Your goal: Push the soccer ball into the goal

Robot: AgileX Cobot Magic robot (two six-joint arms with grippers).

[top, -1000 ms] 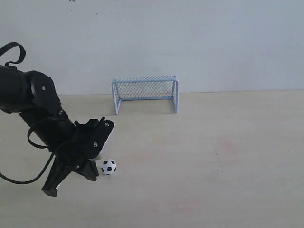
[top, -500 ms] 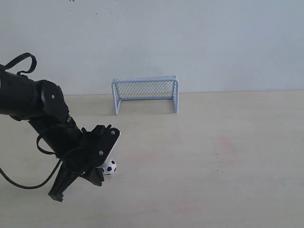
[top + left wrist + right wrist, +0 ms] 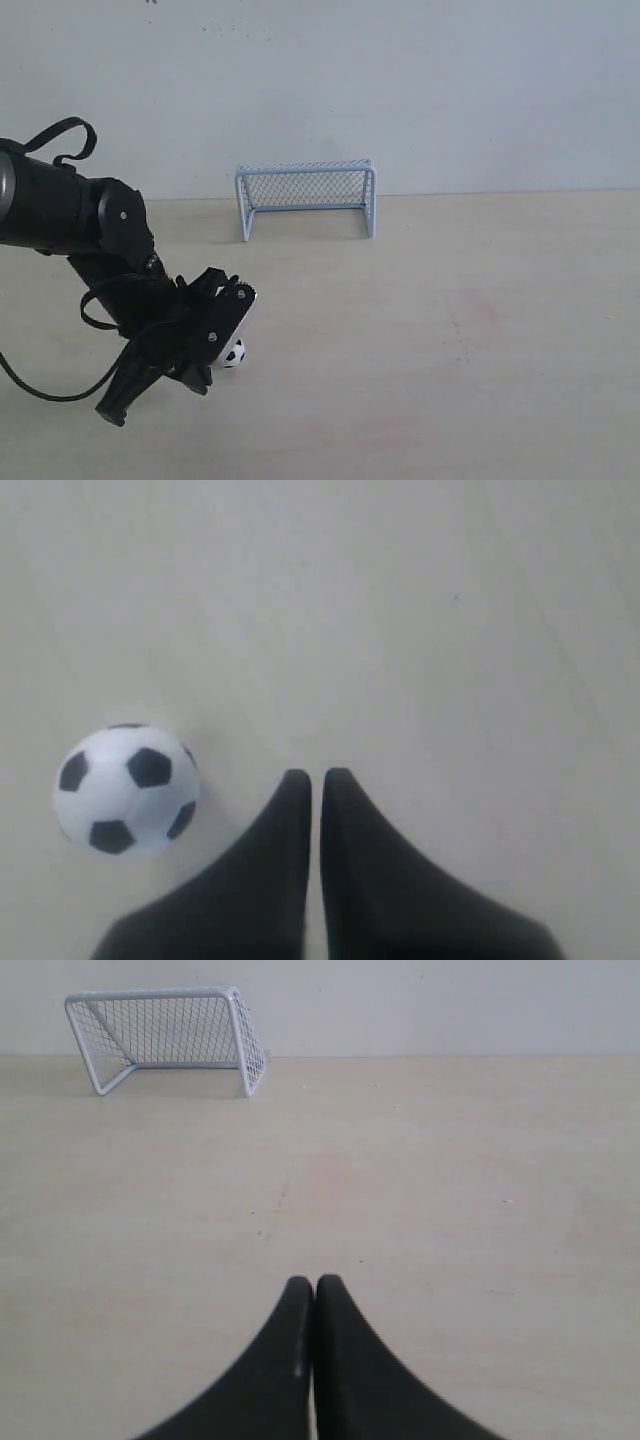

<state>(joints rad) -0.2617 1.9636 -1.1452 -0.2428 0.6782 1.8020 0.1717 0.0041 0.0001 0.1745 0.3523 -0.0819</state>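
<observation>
The left tool (image 3: 315, 775) hangs low over the pale wooden tabletop (image 3: 450, 330), its two black fingers drawn together with only a thin slit between them and nothing held. The soccer ball (image 3: 127, 789), white with black patches, sits on the tabletop just beside those fingertips, off to one side of them and not between them; I cannot tell whether it touches the tool. From across the room the soccer ball (image 3: 234, 353) peeks out from behind the dark wrist of the left arm, on the side of the tool that faces the goal (image 3: 305, 168). The goal stands well apart from the left tool, far back where the tabletop meets the grey wall, its open mouth turned toward the ball. The right tool (image 3: 315, 1282) is closed as well, its jaws pressed tip to tip and empty, hovering over bare tabletop. The goal (image 3: 150, 995) lies well ahead of the right tool and off to one side, its mesh and pale frame plain to see.
</observation>
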